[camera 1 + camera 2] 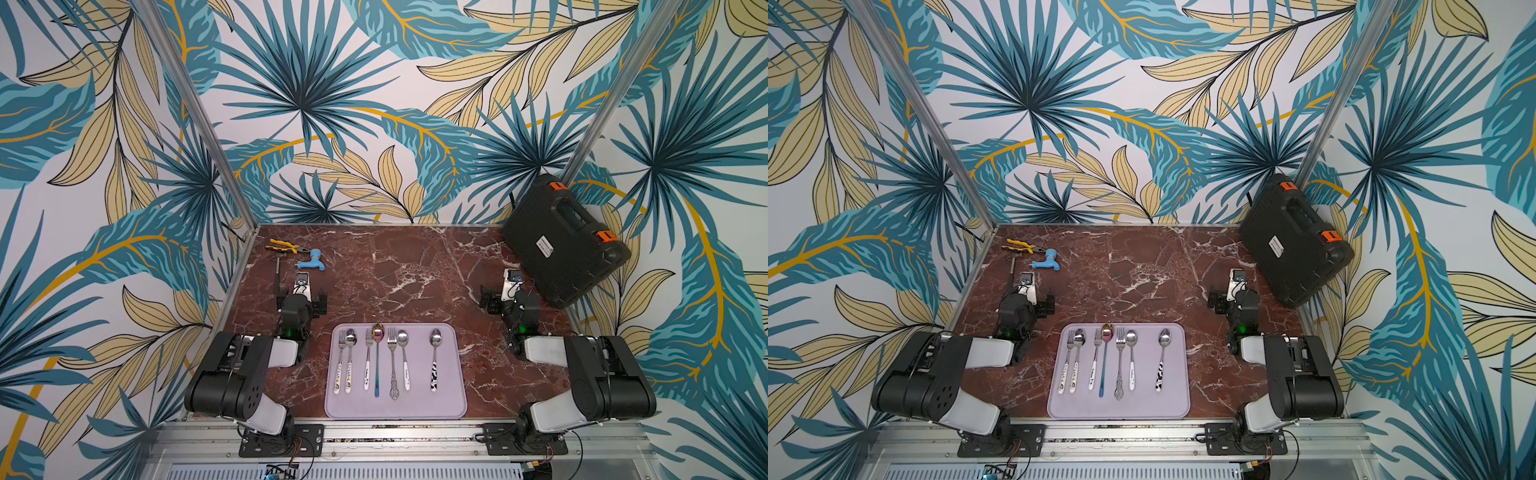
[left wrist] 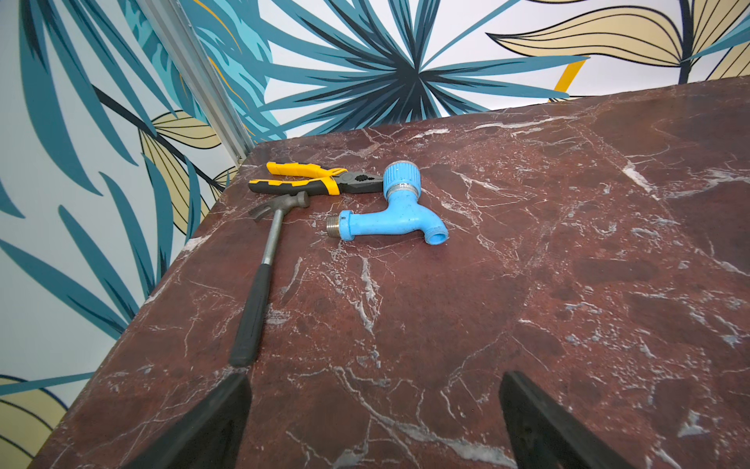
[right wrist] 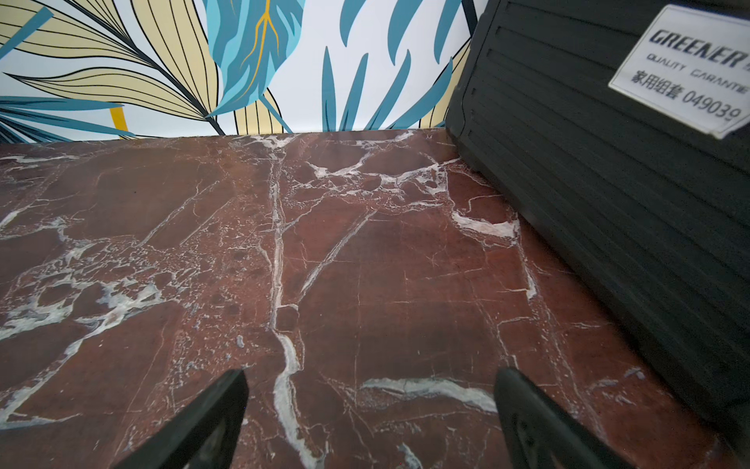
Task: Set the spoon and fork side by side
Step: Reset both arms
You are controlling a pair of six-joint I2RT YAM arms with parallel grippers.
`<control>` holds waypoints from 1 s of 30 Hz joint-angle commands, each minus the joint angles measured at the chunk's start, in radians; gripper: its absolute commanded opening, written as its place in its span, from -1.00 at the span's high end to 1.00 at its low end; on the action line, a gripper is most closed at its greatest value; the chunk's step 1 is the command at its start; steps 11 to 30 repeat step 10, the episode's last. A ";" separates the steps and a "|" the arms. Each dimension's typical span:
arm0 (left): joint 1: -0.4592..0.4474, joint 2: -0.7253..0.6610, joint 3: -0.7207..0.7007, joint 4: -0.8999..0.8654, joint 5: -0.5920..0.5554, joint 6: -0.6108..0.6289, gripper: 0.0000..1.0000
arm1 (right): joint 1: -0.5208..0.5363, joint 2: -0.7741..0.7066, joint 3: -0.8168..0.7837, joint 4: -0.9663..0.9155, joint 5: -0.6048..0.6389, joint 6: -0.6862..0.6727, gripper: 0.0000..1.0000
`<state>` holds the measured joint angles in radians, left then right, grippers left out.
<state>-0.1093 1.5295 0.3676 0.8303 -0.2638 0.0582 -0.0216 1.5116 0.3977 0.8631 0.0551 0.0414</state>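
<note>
Currently lilac tray holds three forks, four spoons in row; left tool, right tool both spread, empty.

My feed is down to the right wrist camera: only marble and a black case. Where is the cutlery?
Observer: On a lilac tray at the near edge of the table.
Operator: Is every piece paired?
Observer: No. The cow-patterned spoon lies alone toward the tray's right side, no fork beside it.
Operator: And the other arm?
Observer: The left gripper is open and empty, facing a hammer, pliers and a blue tap.
</note>
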 commanded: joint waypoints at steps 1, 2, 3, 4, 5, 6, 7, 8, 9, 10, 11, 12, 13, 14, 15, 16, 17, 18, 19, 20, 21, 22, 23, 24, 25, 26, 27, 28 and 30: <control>0.008 -0.009 0.030 0.013 0.012 -0.004 -1.00 | 0.007 -0.005 -0.004 0.013 0.015 0.008 -0.99; 0.007 -0.009 0.030 0.014 0.012 -0.005 -1.00 | 0.009 -0.004 0.000 0.009 0.010 0.002 -0.99; 0.008 -0.009 0.031 0.012 0.012 -0.005 -1.00 | 0.014 -0.002 0.012 -0.012 -0.007 -0.010 -0.99; 0.008 -0.009 0.031 0.012 0.012 -0.005 -1.00 | 0.021 -0.002 0.012 -0.014 0.002 -0.014 -0.99; 0.008 -0.009 0.031 0.012 0.012 -0.006 -1.00 | 0.022 -0.001 0.012 -0.012 0.002 -0.014 -0.99; 0.008 -0.008 0.031 0.012 0.012 -0.006 -1.00 | 0.021 -0.001 0.012 -0.015 0.001 -0.014 -0.99; 0.008 -0.009 0.031 0.013 0.013 -0.006 -1.00 | 0.022 -0.002 0.011 -0.011 0.002 -0.015 -0.99; 0.007 -0.009 0.030 0.012 0.012 -0.005 -1.00 | 0.022 -0.002 0.010 -0.010 0.000 -0.014 -0.99; 0.007 -0.009 0.031 0.012 0.012 -0.005 -1.00 | 0.022 -0.002 0.010 -0.009 0.000 -0.014 -0.99; 0.007 -0.009 0.030 0.012 0.013 -0.005 -1.00 | 0.022 -0.002 0.010 -0.009 0.000 -0.014 -0.99; 0.007 -0.009 0.030 0.012 0.013 -0.005 -1.00 | 0.022 -0.002 0.010 -0.009 0.000 -0.014 -0.99; 0.007 -0.009 0.030 0.012 0.013 -0.005 -1.00 | 0.022 -0.002 0.010 -0.009 0.000 -0.014 -0.99; 0.007 -0.009 0.030 0.012 0.013 -0.005 -1.00 | 0.022 -0.002 0.010 -0.009 0.000 -0.014 -0.99; 0.007 -0.009 0.030 0.012 0.013 -0.005 -1.00 | 0.022 -0.002 0.010 -0.009 0.000 -0.014 -0.99; 0.007 -0.009 0.030 0.012 0.013 -0.005 -1.00 | 0.022 -0.002 0.010 -0.009 0.000 -0.014 -0.99; 0.007 -0.009 0.030 0.012 0.013 -0.005 -1.00 | 0.022 -0.002 0.010 -0.009 0.000 -0.014 -0.99; 0.007 -0.009 0.030 0.012 0.013 -0.005 -1.00 | 0.022 -0.002 0.010 -0.009 0.000 -0.014 -0.99; 0.007 -0.009 0.030 0.012 0.013 -0.005 -1.00 | 0.022 -0.002 0.010 -0.009 0.000 -0.014 -0.99; 0.007 -0.009 0.030 0.012 0.013 -0.005 -1.00 | 0.022 -0.002 0.010 -0.009 0.000 -0.014 -0.99; 0.007 -0.009 0.030 0.012 0.013 -0.005 -1.00 | 0.022 -0.002 0.010 -0.009 0.000 -0.014 -0.99; 0.007 -0.009 0.030 0.012 0.013 -0.005 -1.00 | 0.022 -0.002 0.010 -0.009 0.000 -0.014 -0.99; 0.007 -0.009 0.030 0.012 0.013 -0.005 -1.00 | 0.022 -0.002 0.010 -0.009 0.000 -0.014 -0.99; 0.007 -0.009 0.030 0.012 0.013 -0.005 -1.00 | 0.022 -0.002 0.010 -0.009 0.000 -0.014 -0.99; 0.007 -0.009 0.030 0.012 0.013 -0.005 -1.00 | 0.022 -0.002 0.010 -0.009 0.000 -0.014 -0.99; 0.007 -0.009 0.030 0.012 0.013 -0.005 -1.00 | 0.022 -0.002 0.010 -0.009 0.000 -0.014 -0.99; 0.007 -0.009 0.030 0.012 0.013 -0.005 -1.00 | 0.022 -0.002 0.010 -0.009 0.000 -0.014 -0.99; 0.007 -0.009 0.030 0.012 0.013 -0.005 -1.00 | 0.022 -0.002 0.010 -0.009 0.000 -0.014 -0.99; 0.007 -0.009 0.030 0.012 0.013 -0.005 -1.00 | 0.022 -0.002 0.010 -0.009 0.000 -0.014 -0.99; 0.007 -0.009 0.030 0.012 0.013 -0.005 -1.00 | 0.022 -0.002 0.010 -0.009 0.000 -0.014 -0.99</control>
